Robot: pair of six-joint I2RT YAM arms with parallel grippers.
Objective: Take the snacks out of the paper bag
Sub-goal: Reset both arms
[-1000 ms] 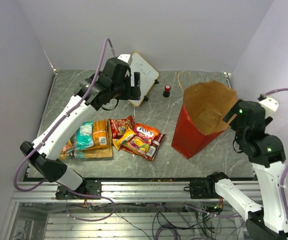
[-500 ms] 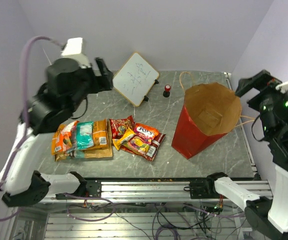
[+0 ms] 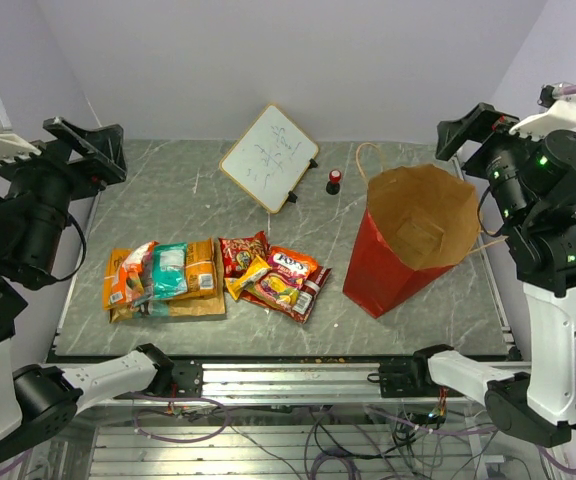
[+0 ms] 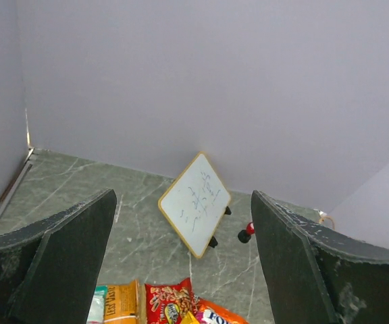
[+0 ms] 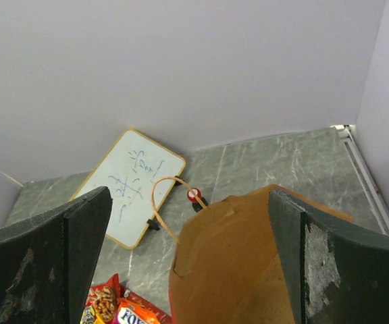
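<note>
Snacks [image 3: 243, 258] look light, crinkly, slippery; you'd best pinch a sealed edge. Left gripper [image 4: 181, 202] and right gripper [image 5: 189, 196] gape empty.

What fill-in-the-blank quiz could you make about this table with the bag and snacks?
1. Seen from above, the snacks lie to the ____ of the paper bag.
2. The bag's inside is brown and its outside is ____.
3. The left gripper and the right gripper are both ____ and hold nothing.
4. The small red-capped object stands between the whiteboard and the paper ____.

Missing words: left; red; open; bag.
</note>
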